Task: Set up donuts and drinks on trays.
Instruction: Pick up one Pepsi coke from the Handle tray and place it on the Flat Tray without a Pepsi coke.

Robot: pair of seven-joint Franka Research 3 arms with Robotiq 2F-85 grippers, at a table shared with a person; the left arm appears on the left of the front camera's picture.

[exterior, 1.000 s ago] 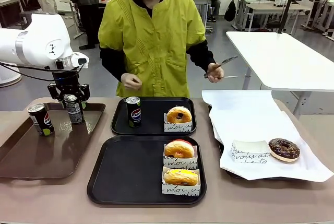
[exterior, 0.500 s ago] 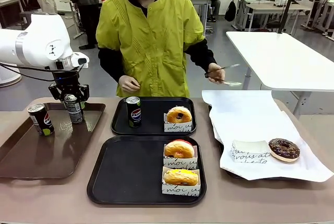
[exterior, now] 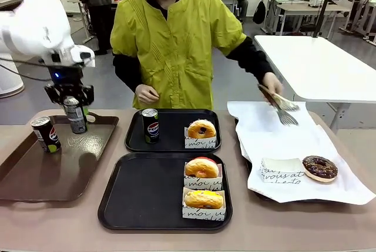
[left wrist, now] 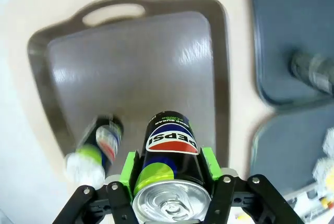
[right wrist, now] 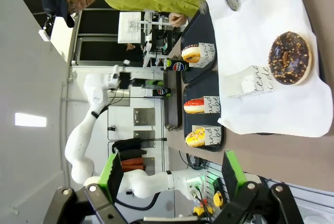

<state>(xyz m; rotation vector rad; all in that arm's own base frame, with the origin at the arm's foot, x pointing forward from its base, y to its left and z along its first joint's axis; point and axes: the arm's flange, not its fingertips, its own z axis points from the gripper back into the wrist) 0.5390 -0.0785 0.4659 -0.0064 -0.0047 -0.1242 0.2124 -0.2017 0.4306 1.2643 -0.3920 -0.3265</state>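
Beige table (exterior: 59, 222) fills the foreground of the front view, and a person in a yellow-green top stands at its far side. At the left lies a glossy brown tray (exterior: 41, 175), with one Pepsi can (exterior: 46, 134) upright near its far left corner. Just right of that, the left end effector (left wrist: 169, 167) clamps its green pads on a second can (exterior: 75, 118), held upright above the tray's far part and clear of its surface. In the middle, the far black tray (exterior: 173, 140) holds a third can (exterior: 150, 125) at its left and a sleeved donut (exterior: 201, 130) at its right. The near black tray (exterior: 144, 193) carries a red-iced donut (exterior: 201, 168) and a yellow-iced donut (exterior: 203, 199), both in paper sleeves, along its right side. Farther right, white paper (exterior: 270, 128) bears an empty sleeve (exterior: 281, 170) beside a chocolate donut (exterior: 319, 168). The person's hand (exterior: 271, 81) holds tongs (exterior: 282, 106) over the paper. The right wrist view shows the right end effector (right wrist: 172, 174) with its pads wide apart.
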